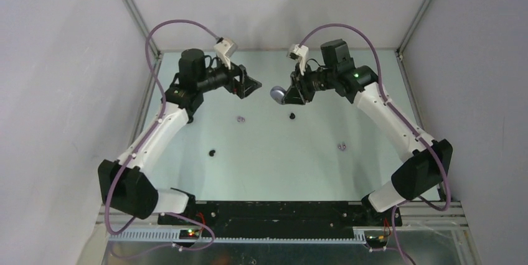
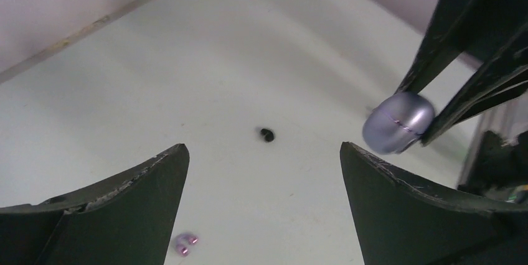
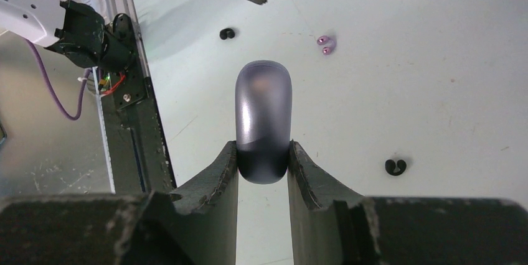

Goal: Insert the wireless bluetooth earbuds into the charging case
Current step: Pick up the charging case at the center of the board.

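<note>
Holding the lilac-grey charging case (image 3: 263, 109) up off the table (image 1: 280, 175), right claw (image 3: 263, 153) pinches its end. Left claw (image 2: 263, 150) hangs wide open nearby, empty. Earbuds (image 1: 240, 118) lie scattered on the table.

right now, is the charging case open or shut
Shut: the charging case is one smooth closed pod, only a thin seam showing, clamped in the right hand.

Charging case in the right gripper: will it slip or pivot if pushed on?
Likely slippery: the charging case looks glossy and rounded. It may pivot, since the right gripper pinches only its near end, with most of it overhanging. Probably rigid: the shell shows no denting where it is pinched.
</note>
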Robot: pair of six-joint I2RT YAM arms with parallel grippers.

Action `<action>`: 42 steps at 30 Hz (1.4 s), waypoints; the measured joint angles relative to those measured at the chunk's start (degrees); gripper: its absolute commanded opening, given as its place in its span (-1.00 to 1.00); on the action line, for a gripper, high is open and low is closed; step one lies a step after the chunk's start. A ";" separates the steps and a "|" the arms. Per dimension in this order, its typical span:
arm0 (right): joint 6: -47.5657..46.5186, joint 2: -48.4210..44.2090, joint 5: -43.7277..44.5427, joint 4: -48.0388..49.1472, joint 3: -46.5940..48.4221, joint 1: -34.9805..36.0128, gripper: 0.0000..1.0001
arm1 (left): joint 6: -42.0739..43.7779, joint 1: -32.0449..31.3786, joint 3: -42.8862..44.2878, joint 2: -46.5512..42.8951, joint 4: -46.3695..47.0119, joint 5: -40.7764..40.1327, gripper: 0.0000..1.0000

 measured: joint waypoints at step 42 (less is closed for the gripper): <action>6.97 3.85 -21.51 8.68 -6.47 2.19 -0.94 | 14.99 -6.86 -8.48 -1.14 -2.71 35.98 0.69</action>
